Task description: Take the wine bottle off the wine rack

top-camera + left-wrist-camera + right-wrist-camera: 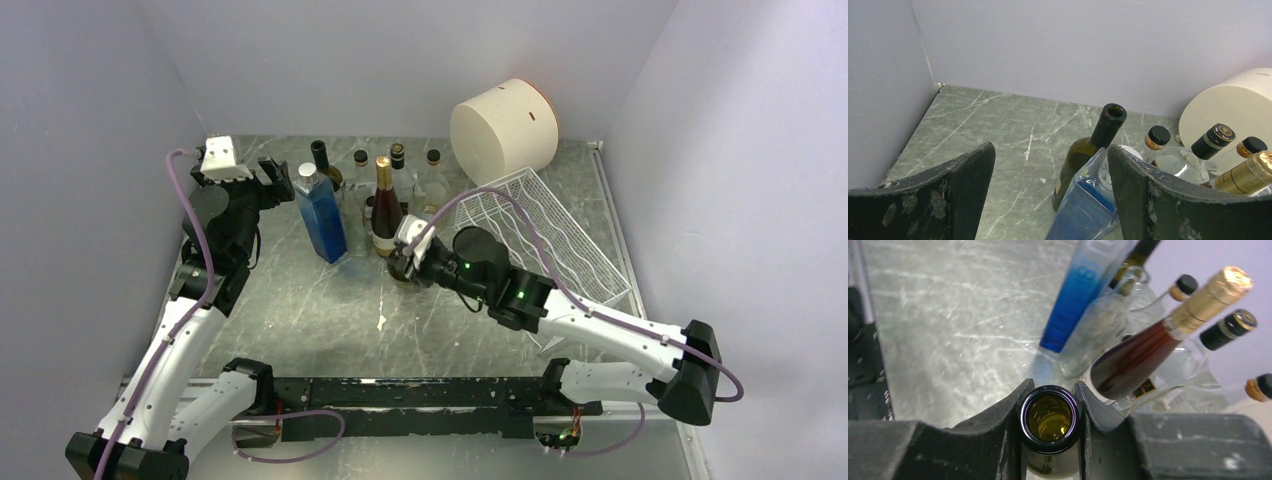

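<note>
My right gripper (1053, 386) is shut on the neck of the wine bottle (1049, 419), an olive-green glass bottle with an open dark-rimmed mouth, seen from straight above. In the top view that gripper (404, 262) hangs left of the wine rack (548, 232) and hides the bottle beneath it. The white wire rack lies tilted at the table's right side, with no bottle showing on it. My left gripper (268, 178) is open at the back left and holds nothing. In its own view the left gripper (1050, 150) frames a blue bottle.
A cluster of bottles stands mid-back: a blue square bottle (322, 215), a dark green open bottle (1098, 145), a brown gold-foiled bottle (385, 205) and several clear ones (430, 180). A big cream cylinder (503, 128) lies behind the rack. Walls close in on three sides.
</note>
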Motion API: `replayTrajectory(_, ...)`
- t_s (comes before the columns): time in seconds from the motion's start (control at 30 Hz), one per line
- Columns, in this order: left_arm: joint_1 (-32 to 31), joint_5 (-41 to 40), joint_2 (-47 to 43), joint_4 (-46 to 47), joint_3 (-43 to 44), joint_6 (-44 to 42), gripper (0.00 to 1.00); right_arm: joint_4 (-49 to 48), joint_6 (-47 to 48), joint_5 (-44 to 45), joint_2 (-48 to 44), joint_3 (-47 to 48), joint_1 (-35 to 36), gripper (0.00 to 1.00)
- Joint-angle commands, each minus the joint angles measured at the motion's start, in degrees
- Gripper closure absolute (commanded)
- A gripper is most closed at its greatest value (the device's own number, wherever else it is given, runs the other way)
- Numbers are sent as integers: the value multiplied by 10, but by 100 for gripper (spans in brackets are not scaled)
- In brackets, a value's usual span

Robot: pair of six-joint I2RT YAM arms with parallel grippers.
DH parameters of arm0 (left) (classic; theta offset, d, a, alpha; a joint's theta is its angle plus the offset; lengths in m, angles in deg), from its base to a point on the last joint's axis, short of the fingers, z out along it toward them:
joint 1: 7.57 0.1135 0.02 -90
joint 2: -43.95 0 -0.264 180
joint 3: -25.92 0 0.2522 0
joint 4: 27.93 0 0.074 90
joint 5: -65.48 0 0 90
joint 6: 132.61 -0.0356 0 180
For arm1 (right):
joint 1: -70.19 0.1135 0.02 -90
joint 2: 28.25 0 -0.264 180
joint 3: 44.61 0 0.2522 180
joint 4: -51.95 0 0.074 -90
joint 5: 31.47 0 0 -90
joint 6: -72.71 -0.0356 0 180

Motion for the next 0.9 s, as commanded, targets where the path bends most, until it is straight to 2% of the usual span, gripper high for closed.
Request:
replayTrajectory(0.0,2,11,2,3,18,6,13,-150,-62,37,20,5,-38,100)
replayTrajectory(0.57,2,10,3,2,20,2,13,-207,-166,28,108,51,-187,100)
replayTrajectory(0.87,2,7,2,4,20,1,13,-209,-166,24,158,91,-219,100)
